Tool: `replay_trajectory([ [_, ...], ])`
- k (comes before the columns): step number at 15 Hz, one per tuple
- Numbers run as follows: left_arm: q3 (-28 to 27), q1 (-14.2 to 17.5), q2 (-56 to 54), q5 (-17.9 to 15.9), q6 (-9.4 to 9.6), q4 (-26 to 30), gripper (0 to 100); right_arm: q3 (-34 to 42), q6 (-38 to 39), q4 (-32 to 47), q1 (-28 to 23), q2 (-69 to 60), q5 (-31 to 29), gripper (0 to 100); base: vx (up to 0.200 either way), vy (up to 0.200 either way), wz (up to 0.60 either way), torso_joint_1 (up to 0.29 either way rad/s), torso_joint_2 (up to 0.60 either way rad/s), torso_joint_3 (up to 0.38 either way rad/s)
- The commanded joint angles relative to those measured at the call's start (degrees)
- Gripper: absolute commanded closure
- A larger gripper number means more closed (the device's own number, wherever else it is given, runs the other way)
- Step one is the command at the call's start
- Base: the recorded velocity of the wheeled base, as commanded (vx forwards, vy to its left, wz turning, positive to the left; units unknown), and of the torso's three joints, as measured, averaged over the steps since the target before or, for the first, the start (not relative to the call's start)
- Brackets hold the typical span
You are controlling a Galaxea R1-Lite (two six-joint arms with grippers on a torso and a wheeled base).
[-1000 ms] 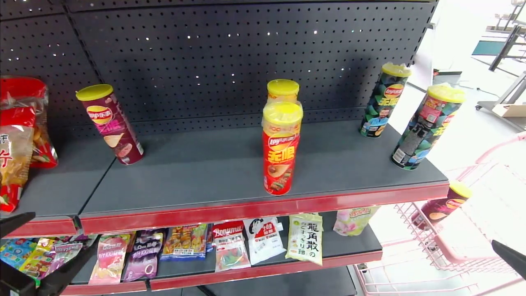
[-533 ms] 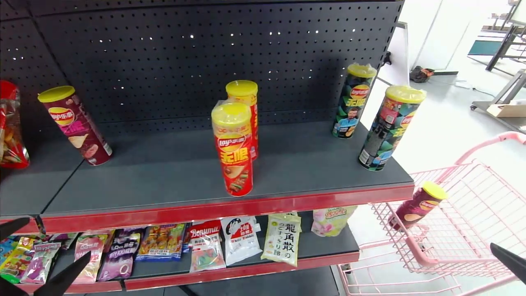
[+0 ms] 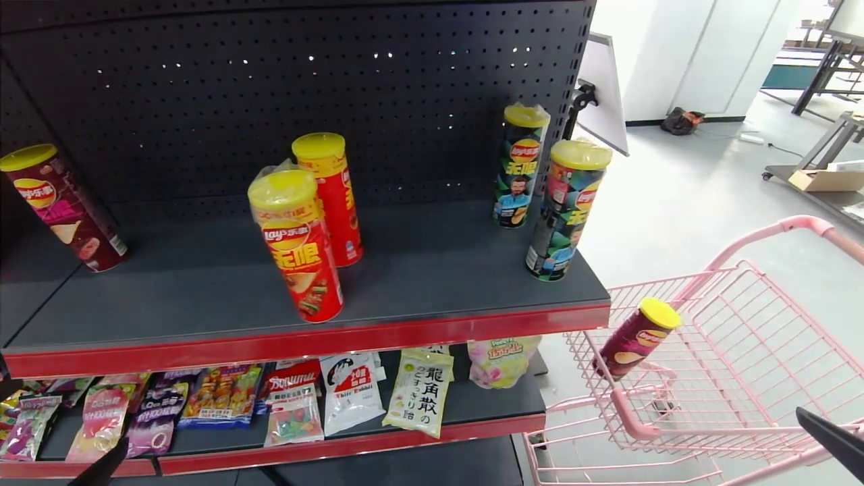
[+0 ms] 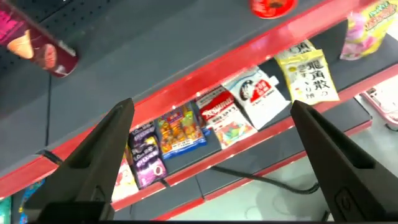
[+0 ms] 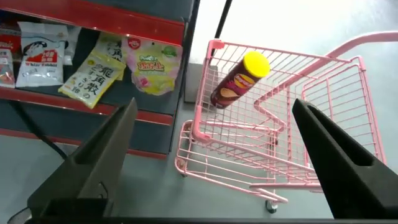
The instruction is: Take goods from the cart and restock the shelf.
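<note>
Cart parked off the right end of the shelf, pink wire basket, handle up high. Inside it, one maroon can, yellow lid uppermost, tilted and leaning against the basket wall nearest the shelf. Still to be picked, that one! Up on the top tier, two red cans near the middle: front red can upright close to the red lip, back red can just behind it and a touch to the right, nearly touching. Over at the right end, two dark patterned cans: front patterned can near the lip, rear patterned can back towards the pegboard. Far left, a shelved maroon can standing alone, well apart from the rest. Lower tier lined with snack bags laid flat along the front edge. Left claw low down in front of that lower tier, fingers spread wide, gripping nothing. Right claw out above the floor beside the cart, fingers likewise spread wide and bare, clear of the basket and apart from the can inside it.
</note>
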Motion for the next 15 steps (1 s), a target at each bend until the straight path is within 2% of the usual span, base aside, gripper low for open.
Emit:
replay_trajectory([
  [1,1.23,0.01,-7.35,-0.08,2.19,2.93,0,0.24,0.01,-0.04,-0.18,0.47,0.07,0,0.0,-0.2,0.0,-0.002,0.01,0.002],
  [2,1.23,0.01,-10.95,-0.34,3.06,5.74,0,0.24,0.01,-0.22,-0.27,0.91,0.07,0,0.0,0.0,0.0,0.0,0.0,0.0],
  [3,1.23,-0.08,-12.54,-0.51,3.15,6.79,0,0.24,0.01,-0.22,-0.27,1.08,0.07,0,0.0,0.0,0.0,0.0,0.0,0.0],
  [5,1.84,-0.17,-19.92,-0.69,3.15,13.03,0,0.24,0.01,-0.57,-0.18,2.23,0.25,0,0.0,0.0,0.0,0.0,0.0,0.0],
  [8,3.69,-0.08,-22.38,-0.69,3.06,13.91,0,0.24,0.01,-0.57,-0.18,2.84,0.34,0,0.0,0.0,0.0,0.0,0.0,0.0],
  [15,4.92,-0.26,-22.2,-0.78,3.06,13.91,0,0.68,0.01,-0.66,-0.18,3.63,0.34,0,0.0,0.0,-0.6,0.001,0.0,0.0],
])
